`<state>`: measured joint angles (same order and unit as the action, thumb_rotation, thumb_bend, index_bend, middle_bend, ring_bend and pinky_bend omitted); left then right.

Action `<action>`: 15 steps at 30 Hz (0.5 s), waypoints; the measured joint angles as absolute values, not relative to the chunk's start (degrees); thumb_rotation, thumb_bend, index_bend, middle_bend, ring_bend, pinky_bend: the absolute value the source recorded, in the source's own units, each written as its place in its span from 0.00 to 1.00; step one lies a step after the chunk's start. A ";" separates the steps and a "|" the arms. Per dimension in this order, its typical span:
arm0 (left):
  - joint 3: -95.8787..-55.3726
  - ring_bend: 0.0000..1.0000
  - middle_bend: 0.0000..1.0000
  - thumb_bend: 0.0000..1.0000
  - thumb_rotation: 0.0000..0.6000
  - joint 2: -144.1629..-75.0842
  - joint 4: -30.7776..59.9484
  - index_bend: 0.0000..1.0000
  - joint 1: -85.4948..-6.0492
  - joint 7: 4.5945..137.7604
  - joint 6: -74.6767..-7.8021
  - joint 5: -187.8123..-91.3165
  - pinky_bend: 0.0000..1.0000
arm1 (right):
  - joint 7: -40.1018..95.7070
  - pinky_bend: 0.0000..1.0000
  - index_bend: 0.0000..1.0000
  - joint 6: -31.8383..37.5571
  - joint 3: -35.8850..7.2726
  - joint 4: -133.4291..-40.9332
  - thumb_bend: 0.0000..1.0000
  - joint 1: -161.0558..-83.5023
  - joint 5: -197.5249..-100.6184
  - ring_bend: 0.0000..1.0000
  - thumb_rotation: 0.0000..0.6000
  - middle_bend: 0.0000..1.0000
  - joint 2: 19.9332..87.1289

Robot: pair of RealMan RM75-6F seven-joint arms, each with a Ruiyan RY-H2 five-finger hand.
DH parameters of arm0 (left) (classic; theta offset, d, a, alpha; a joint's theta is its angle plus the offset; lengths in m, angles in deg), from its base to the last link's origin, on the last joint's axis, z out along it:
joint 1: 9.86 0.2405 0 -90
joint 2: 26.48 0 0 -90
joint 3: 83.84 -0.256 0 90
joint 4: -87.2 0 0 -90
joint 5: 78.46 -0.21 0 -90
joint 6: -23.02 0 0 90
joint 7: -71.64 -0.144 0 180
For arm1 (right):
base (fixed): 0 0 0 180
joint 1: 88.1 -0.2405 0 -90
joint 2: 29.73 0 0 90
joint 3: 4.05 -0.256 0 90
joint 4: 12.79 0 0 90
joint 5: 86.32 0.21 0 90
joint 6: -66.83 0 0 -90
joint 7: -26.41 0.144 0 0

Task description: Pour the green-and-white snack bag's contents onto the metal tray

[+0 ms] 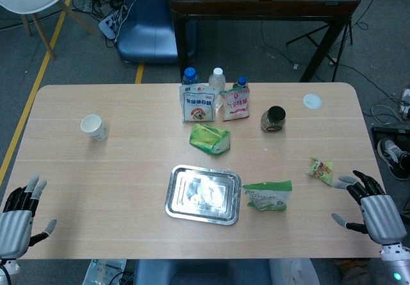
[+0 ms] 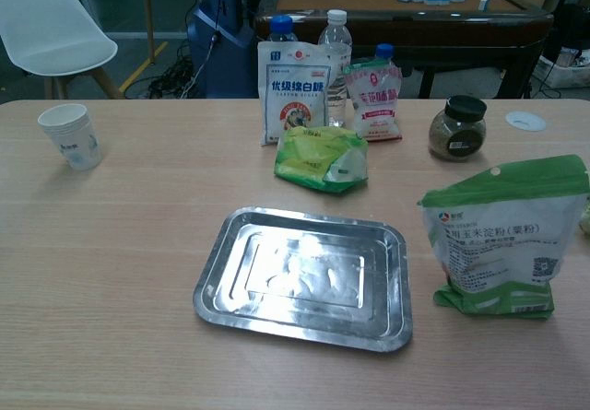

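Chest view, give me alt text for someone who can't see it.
An empty metal tray lies on a wooden table, with an upright green-and-white snack bag to its right. Behind stand a paper cup, bottles, pouches and a jar; no hand shows.

Head view high above table (image 1: 115, 138), chest view low, nearer (shared tray (image 1: 203, 194)).

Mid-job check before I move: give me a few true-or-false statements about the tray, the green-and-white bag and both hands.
1. The metal tray holds nothing. True.
2. The green-and-white snack bag lies flat inside the tray. False: it stands upright on the table, to the right of the tray.
3. The right hand grips the bag. False: it is open, apart from the bag, near the table's right edge.
4. The left hand holds nothing. True.
5. The paper cup stands upright. True.
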<state>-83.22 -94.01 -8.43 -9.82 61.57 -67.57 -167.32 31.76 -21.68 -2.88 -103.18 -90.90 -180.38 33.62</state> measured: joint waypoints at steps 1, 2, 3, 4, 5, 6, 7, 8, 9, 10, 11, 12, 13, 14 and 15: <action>-83.24 0.08 0.00 0.23 1.00 -94.03 -8.31 0.02 -9.82 61.71 -67.52 -167.31 0.06 | 31.80 0.15 0.32 -21.81 -2.83 -103.25 0.06 -90.80 -180.44 0.12 1.00 0.26 33.60; -83.24 0.08 0.00 0.23 1.00 -94.04 -8.24 0.02 -9.81 61.81 -67.53 -167.32 0.06 | 31.88 0.15 0.32 -21.90 -2.79 -103.30 0.06 -90.73 -180.52 0.12 1.00 0.26 33.57; -83.24 0.08 0.00 0.23 1.00 -94.05 -8.16 0.02 -9.81 61.91 -67.56 -167.35 0.06 | 32.00 0.15 0.32 -22.00 -2.74 -103.34 0.06 -90.67 -180.62 0.12 1.00 0.26 33.53; -83.24 0.08 0.00 0.23 1.00 -94.05 -8.08 0.02 -9.81 62.03 -67.60 -167.42 0.06 | 32.15 0.15 0.32 -22.18 -2.70 -103.39 0.06 -90.58 -180.77 0.12 1.00 0.26 33.44; -83.25 0.08 0.00 0.23 1.00 -94.07 -8.05 0.02 -9.80 62.10 -67.62 -167.49 0.06 | 32.24 0.15 0.32 -22.33 -2.67 -103.44 0.06 -90.51 -180.88 0.12 1.00 0.26 33.36; -83.28 0.08 0.00 0.23 1.00 -94.08 -8.03 0.02 -9.80 62.17 -67.63 -167.57 0.06 | 32.35 0.15 0.32 -22.49 -2.65 -103.49 0.06 -90.44 -180.98 0.12 1.00 0.26 33.26; -83.33 0.08 0.00 0.23 1.00 -94.10 -8.00 0.02 -9.79 62.25 -67.66 -167.67 0.06 | 32.51 0.15 0.32 -22.73 -2.64 -103.55 0.06 -90.33 -181.07 0.12 1.00 0.26 33.12; -83.36 0.08 0.00 0.23 1.00 -94.12 -7.96 0.02 -9.77 62.30 -67.71 -167.74 0.06 | 32.65 0.15 0.32 -22.90 -2.66 -103.59 0.06 -90.23 -181.07 0.12 1.00 0.26 32.99; -83.40 0.08 0.00 0.23 1.00 -94.14 -7.91 0.02 -9.73 62.37 -67.75 -167.78 0.06 | 32.77 0.15 0.32 -22.98 -2.68 -103.62 0.06 -90.13 -180.99 0.12 1.00 0.26 32.89; -83.42 0.08 0.00 0.23 1.00 -94.15 -7.86 0.02 -9.71 62.44 -67.76 -167.80 0.06 | 32.87 0.15 0.32 -22.97 -2.70 -103.64 0.06 -90.05 -180.78 0.12 1.00 0.26 32.81; -83.43 0.08 0.00 0.23 1.00 -94.17 -7.82 0.02 -9.69 62.49 -67.78 -167.80 0.06 | 32.93 0.15 0.32 -22.88 -2.71 -103.64 0.06 -90.01 -180.58 0.12 1.00 0.26 32.76; -83.43 0.08 0.00 0.23 1.00 -94.19 -7.78 0.02 -9.68 62.53 -67.78 -167.82 0.06 | 32.97 0.15 0.32 -22.72 -2.71 -103.62 0.06 -89.99 -180.39 0.12 1.00 0.26 32.74; -83.46 0.08 0.00 0.23 1.00 -94.20 -7.75 0.02 -9.68 62.58 -67.78 -167.87 0.06 | 33.03 0.15 0.32 -22.42 -2.69 -103.56 0.06 -89.99 -180.23 0.12 1.00 0.26 32.74; -83.48 0.08 0.00 0.23 1.00 -94.22 -7.74 0.02 -9.68 62.63 -67.77 -167.91 0.06 | 33.14 0.15 0.32 -22.16 -2.68 -103.48 0.06 -90.01 -180.08 0.12 1.00 0.26 32.77; -83.49 0.08 0.00 0.23 1.00 -94.24 -7.72 0.02 -9.69 62.69 -67.76 -167.94 0.06 | 33.33 0.15 0.32 -21.86 -2.68 -103.38 0.06 -90.05 -179.90 0.12 1.00 0.26 32.83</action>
<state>-83.49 -94.24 -7.72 -9.69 62.69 -67.76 -167.94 33.33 -21.86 -2.68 -103.38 -90.05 -179.90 32.83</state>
